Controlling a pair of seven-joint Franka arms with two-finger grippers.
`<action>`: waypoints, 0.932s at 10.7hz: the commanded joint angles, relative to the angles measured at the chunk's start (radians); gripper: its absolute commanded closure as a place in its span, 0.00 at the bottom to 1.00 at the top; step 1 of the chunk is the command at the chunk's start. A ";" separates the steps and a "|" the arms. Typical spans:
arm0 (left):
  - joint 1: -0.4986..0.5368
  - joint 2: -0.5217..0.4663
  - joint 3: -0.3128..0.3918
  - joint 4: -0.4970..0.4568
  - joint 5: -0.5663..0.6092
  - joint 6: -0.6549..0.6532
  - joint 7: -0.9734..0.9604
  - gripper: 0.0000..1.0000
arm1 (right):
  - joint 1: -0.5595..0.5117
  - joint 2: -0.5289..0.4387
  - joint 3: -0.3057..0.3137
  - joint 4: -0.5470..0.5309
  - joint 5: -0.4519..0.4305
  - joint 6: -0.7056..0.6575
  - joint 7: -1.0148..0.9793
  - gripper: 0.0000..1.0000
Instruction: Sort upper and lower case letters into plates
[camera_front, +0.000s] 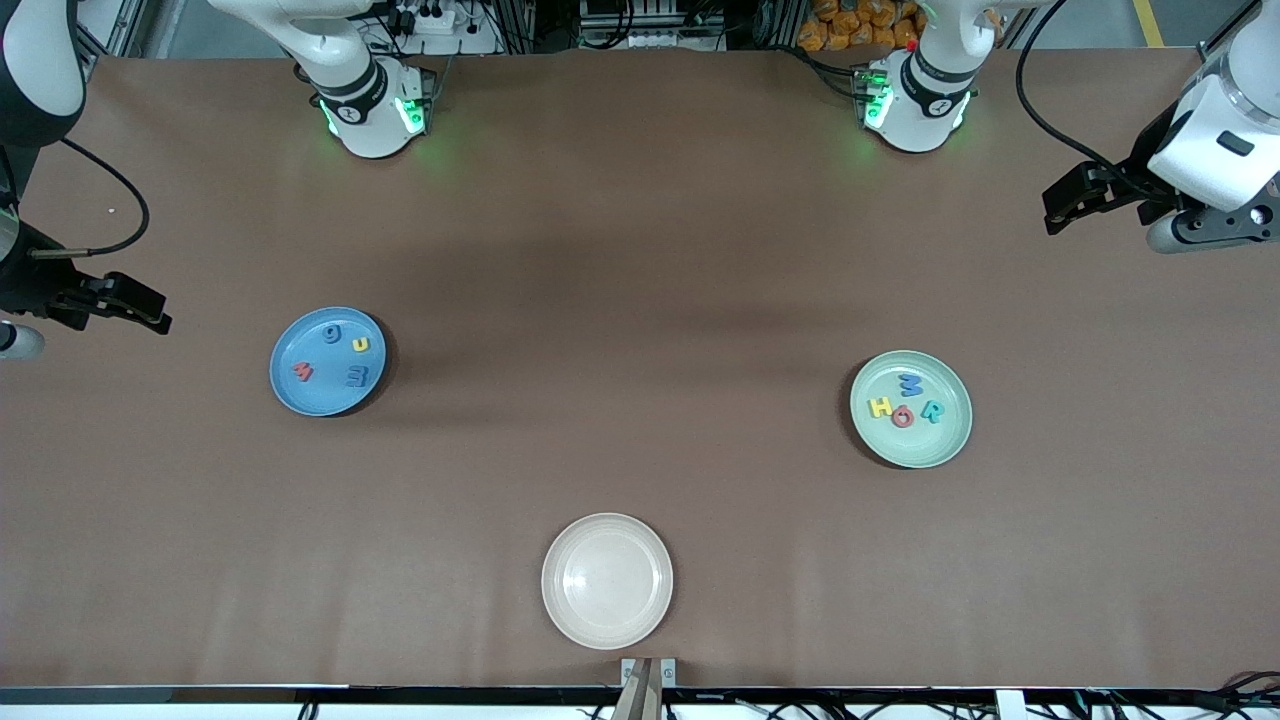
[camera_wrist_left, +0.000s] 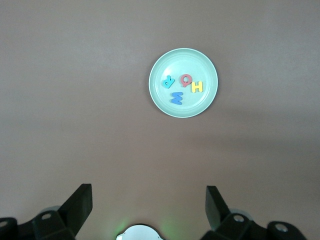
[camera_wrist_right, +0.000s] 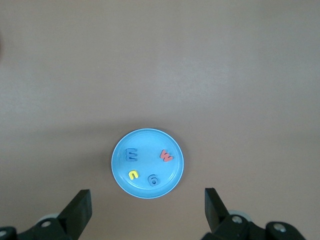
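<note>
Both grippers are standing wide open and holding nothing. The left gripper (camera_front: 1062, 208) is hanging over bare table at the upper right of the front view, and the right gripper (camera_front: 140, 308) is hanging over bare table at the middle left edge of that view; each arm is waiting clear of the plates. In the left wrist view the left gripper's fingers (camera_wrist_left: 80, 202) are showing spread at the bottom corners with table and a rounded white piece of a robot's base between them, and the mint green plate (camera_front: 945, 440) is lying well apart from them, in the upper centre of that frame. That plate is carrying four letters: a blue W (camera_front: 911, 385), a yellow H (camera_front: 880, 407), a red Q (camera_front: 903, 417) and a teal R (camera_front: 932, 411), the last three lying close together in a row. In the right wrist view the right gripper's fingers (camera_wrist_right: 80, 210) are likewise spread, and the blue plate (camera_front: 290, 385) is sitting between and just above them in the frame, untouched. It is carrying a blue g (camera_front: 332, 334), a yellow u (camera_front: 361, 345), a blue m (camera_front: 357, 376) and a red w (camera_front: 302, 372), spaced apart. One cream plate (camera_front: 607, 620) is lying bare at the bottom centre of the front view, well apart from both grippers and plates.
</note>
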 joint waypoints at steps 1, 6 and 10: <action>0.002 -0.007 0.001 0.013 -0.015 -0.012 0.020 0.00 | 0.000 -0.001 0.002 0.010 -0.006 -0.012 0.013 0.00; 0.002 -0.008 0.003 0.018 -0.009 0.055 0.020 0.00 | -0.004 -0.001 0.001 0.010 -0.006 -0.012 0.008 0.00; 0.004 -0.016 0.007 0.018 -0.015 0.086 0.020 0.00 | -0.004 0.003 0.001 0.033 -0.005 -0.017 0.013 0.00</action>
